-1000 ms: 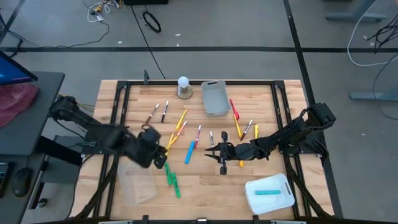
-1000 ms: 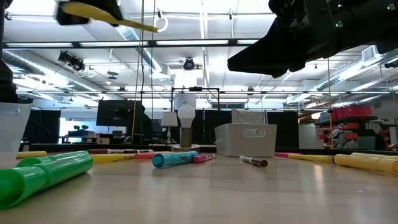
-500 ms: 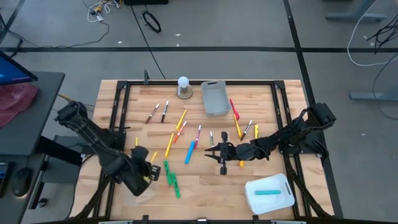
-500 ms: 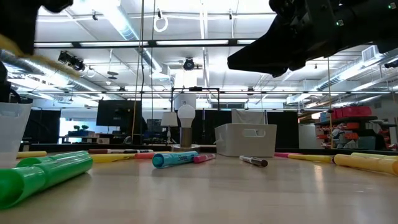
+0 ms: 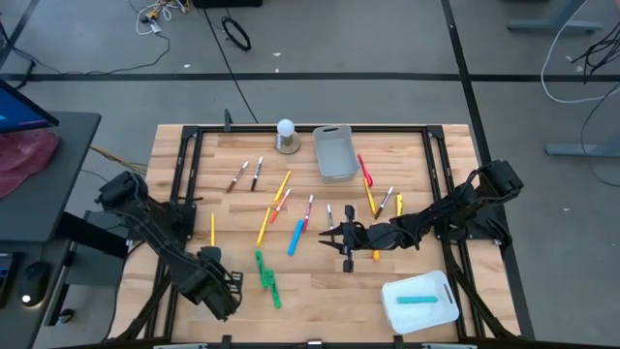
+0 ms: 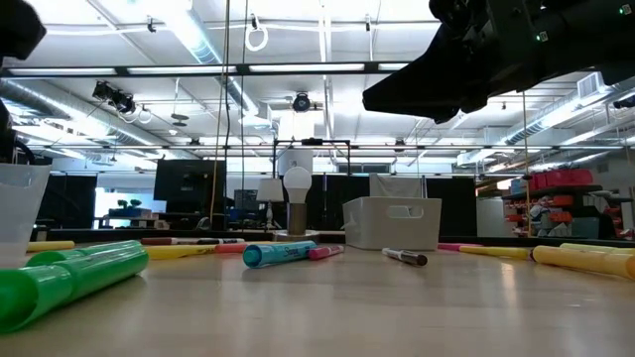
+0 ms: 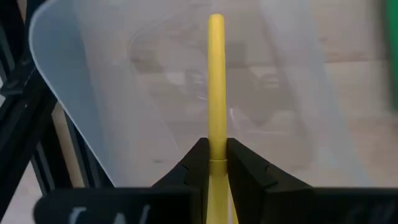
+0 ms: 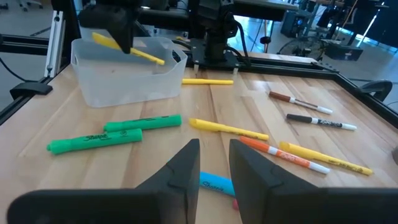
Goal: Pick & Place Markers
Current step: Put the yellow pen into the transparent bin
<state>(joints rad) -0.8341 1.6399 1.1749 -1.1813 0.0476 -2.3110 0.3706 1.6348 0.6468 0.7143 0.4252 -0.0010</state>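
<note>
Many markers lie flat on the wooden table: a green pair [image 5: 267,276], a blue one [image 5: 296,237], yellow ones [image 5: 212,229] and others farther back. My left gripper [image 5: 221,291] is at the table's near-left, over a clear plastic bin [image 8: 118,87], and is shut on a yellow marker [image 7: 216,74]. My right gripper [image 5: 337,238] hovers open above the table's middle, over bare wood beside the blue marker [image 8: 214,185]. My left gripper pinches the yellow marker between its two fingers at its rear part [image 7: 216,155]. The marker runs on along the fingers and sticks out past their tips. It is lifted clear and slants down over the clear bin, free end [image 8: 158,61] lowest.
A grey bin [image 5: 333,152] and a white ball on a grey base [image 5: 286,136] stand at the far edge. A white bin [image 5: 441,308] at the near right holds a teal marker [image 5: 417,300]. A dark frame [image 5: 184,174] runs round the table.
My left gripper has carried the yellow marker from the table's middle-left toward the near edge and now hangs over the clear bin, still shut on it. It has left the low view's top. The right arm has kept still.
</note>
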